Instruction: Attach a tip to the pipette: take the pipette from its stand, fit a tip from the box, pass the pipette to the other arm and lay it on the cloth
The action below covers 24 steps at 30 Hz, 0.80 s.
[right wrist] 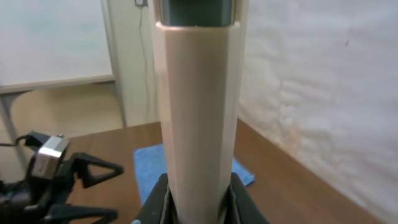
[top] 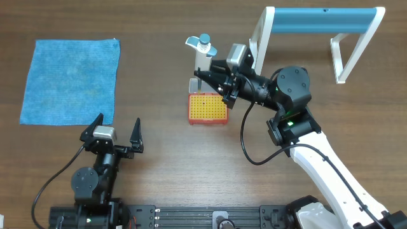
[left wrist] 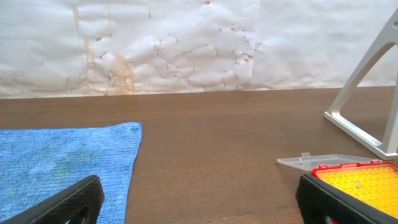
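Top view has the pipette (top: 203,51) off its stand (top: 318,22), clamped in the right gripper's (top: 206,75) closed jaws above the tip box (top: 207,108), so tip fitting, handover to the wide-open, empty left gripper (top: 117,122) and laying on the cloth (top: 70,81) seemingly remain.

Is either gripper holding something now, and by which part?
The right gripper holds the pipette by its pale body. The left gripper is open and empty.

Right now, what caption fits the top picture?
Right gripper holds the pipette by the tip box; left gripper rests open near the blue cloth.
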Motion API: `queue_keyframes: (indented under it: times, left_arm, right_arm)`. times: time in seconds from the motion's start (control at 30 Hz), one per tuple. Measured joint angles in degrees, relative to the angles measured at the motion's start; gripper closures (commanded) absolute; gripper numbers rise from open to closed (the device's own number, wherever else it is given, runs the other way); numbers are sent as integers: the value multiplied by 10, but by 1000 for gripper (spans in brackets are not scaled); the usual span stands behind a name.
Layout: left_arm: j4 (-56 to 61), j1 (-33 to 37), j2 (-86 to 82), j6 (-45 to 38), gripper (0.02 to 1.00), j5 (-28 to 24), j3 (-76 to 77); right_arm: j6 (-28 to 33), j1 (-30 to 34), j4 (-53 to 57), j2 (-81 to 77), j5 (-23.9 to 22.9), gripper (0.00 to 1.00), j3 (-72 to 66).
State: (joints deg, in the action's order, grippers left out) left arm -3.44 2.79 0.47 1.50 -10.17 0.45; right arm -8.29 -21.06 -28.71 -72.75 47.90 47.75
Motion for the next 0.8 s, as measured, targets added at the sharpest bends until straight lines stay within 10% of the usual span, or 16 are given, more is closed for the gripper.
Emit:
queue_keyframes:
  times: [0.27, 0.57, 0.8]
  left_arm:
    - [42, 0, 1, 20, 20, -25, -1]
    - [389, 0, 3, 341, 23, -278, -2]
    - [407, 0, 3, 546, 23, -209, -1]
  right_arm:
    - [-37, 0, 60, 0, 100, 923, 1]
    - [-47, 0, 60, 0, 202, 923, 1]
    - [-47, 0, 60, 0, 238, 923, 1]
